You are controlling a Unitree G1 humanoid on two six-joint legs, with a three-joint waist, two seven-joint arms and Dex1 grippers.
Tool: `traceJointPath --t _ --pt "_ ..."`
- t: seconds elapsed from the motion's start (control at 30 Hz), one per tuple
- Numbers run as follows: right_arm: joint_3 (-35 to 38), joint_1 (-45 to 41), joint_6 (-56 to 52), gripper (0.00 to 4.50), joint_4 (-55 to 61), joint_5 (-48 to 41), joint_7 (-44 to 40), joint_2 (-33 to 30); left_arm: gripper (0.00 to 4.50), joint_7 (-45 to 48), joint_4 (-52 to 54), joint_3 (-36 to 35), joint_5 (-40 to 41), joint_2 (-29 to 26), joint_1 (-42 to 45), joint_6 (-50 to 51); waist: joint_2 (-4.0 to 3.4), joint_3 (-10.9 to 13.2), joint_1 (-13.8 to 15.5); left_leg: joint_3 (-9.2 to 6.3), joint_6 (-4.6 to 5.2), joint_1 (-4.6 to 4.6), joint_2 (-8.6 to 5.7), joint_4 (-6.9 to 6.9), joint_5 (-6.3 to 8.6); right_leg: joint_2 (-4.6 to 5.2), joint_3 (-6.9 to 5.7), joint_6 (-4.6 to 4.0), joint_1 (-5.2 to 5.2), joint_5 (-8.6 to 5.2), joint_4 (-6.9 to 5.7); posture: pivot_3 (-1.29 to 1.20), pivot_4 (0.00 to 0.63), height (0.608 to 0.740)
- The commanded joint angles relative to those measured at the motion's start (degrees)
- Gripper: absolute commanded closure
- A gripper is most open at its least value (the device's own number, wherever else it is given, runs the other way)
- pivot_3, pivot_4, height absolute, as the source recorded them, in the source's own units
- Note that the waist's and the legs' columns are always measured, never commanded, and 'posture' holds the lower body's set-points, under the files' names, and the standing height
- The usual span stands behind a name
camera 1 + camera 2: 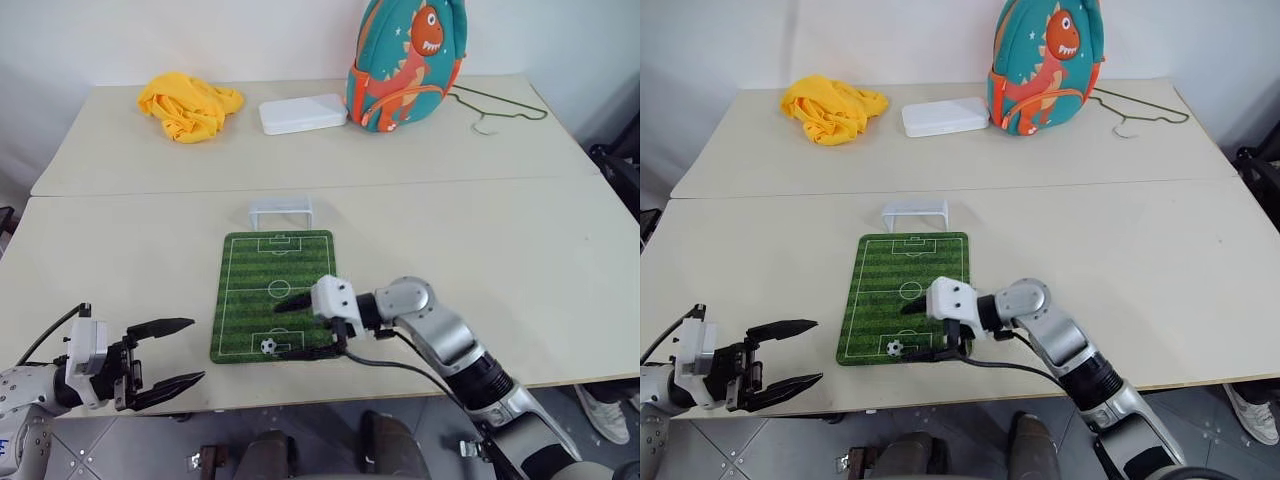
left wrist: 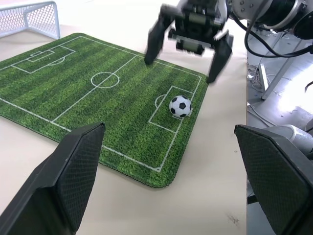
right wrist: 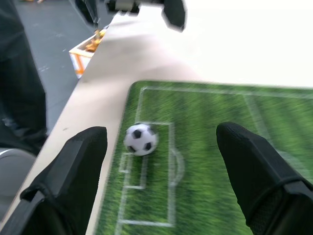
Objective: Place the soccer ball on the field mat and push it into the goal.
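Two black fingers of the right gripper (image 1: pixel 308 325) stand apart; the tiny black-and-white soccer ball (image 1: pixel 268 346) lies free just left of them, on the striped green field mat's (image 1: pixel 252 290) near end, with the whitish plastic goal (image 1: pixel 281 212) beyond its far end.

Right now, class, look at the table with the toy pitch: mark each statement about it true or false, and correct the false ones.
1. The soccer ball lies on the field mat, in the penalty box at the end nearest the robot. True.
2. The right gripper is shut on the ball. False: it is open, and the ball sits free on the mat beside it.
3. The goal stands on the table just past the mat's far end. True.
4. The left gripper is pressing down on the mat. False: it is open, off to the mat's left.
5. A yellow cloth covers the goal. False: it lies at the table's far side.
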State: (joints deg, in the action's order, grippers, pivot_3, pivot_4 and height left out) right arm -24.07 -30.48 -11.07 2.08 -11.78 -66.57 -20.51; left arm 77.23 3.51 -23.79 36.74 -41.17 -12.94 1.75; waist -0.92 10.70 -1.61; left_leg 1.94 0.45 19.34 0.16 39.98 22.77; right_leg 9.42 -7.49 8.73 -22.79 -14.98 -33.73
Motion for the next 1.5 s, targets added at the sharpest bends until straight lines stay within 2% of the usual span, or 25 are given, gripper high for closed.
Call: traceJointPath --t 0.03,0.1,0.17,0.33,0.47,0.9,1.13,1.5 --pt "4.1 1.7 3.1 0.7 3.2 -3.2 -2.0 -2.5 0.0 0.7 -0.9 -1.1 0.6 0.2 0.3 -1.1 0.0 0.0 0.0 0.01 0.01 0.0 0.0 0.0 0.01 0.0 0.0 0.0 0.0 0.0 0.01 0.0 0.15 0.74" --pt "6.3 4.1 3.5 0.7 5.9 -6.3 -4.2 -4.6 0.0 1.1 -1.5 -1.1 0.6 0.2 0.8 -1.4 0.0 0.0 0.1 0.01 0.01 0.0 0.0 -0.02 0.02 0.0 -0.01 0.0 0.0 0.0 0.02 0.0 0.15 0.74" --pt "7.5 7.0 2.6 1.33 9.2 -9.5 -6.7 -7.1 0.0 1.7 -2.1 -1.1 0.8 0.1 1.4 -1.9 0.02 0.0 0.1 0.01 0.01 0.01 0.0 -0.03 0.03 0.0 -0.02 0.0 0.0 0.0 0.07 0.0 0.15 0.74" --pt "8.1 13.8 4.2 2.99 12.7 -9.5 -8.2 -11.9 0.0 2.9 -4.2 -1.7 0.8 -0.5 2.4 -2.6 0.02 0.0 0.1 0.05 0.05 0.02 0.01 -0.02 0.08 0.0 -0.02 0.01 0.01 0.0 0.08 0.0 0.15 0.74" --pt "6.4 15.7 6.7 4.47 13.2 -7.1 -6.5 -11.5 0.0 4.2 -5.8 -1.8 0.4 -0.8 2.3 -3.3 0.04 0.0 -0.1 0.09 0.05 0.0 0.02 -0.02 0.1 -0.01 -0.01 0.01 0.01 0.0 0.09 0.0 0.15 0.74" --pt "-4.7 12.0 -0.2 4.47 12.5 -1.6 0.2 -2.4 0.0 5.5 -5.3 -2.8 0.7 -0.7 -1.5 -4.2 0.04 0.0 0.0 0.12 0.03 -0.03 0.07 0.0 0.11 -0.02 -0.01 0.0 0.0 0.0 0.07 0.0 0.15 0.74" --pt "-7.5 10.3 -2.9 4.47 9.8 1.6 5.1 2.3 0.0 4.5 -4.1 -4.1 1.1 0.1 -3.2 -4.9 0.05 0.0 0.0 0.09 0.02 -0.03 0.07 0.0 0.12 -0.02 -0.01 0.0 0.0 0.0 0.07 0.0 0.15 0.74" --pt "-9.8 9.6 -4.3 4.47 6.6 4.9 10.4 6.5 0.0 0.9 -1.8 -4.1 1.2 1.9 -3.6 -4.3 0.05 0.0 0.0 0.11 0.02 -0.03 0.07 0.0 0.15 -0.04 0.0 -0.01 -0.02 -0.01 0.06 0.0 0.15 0.74"
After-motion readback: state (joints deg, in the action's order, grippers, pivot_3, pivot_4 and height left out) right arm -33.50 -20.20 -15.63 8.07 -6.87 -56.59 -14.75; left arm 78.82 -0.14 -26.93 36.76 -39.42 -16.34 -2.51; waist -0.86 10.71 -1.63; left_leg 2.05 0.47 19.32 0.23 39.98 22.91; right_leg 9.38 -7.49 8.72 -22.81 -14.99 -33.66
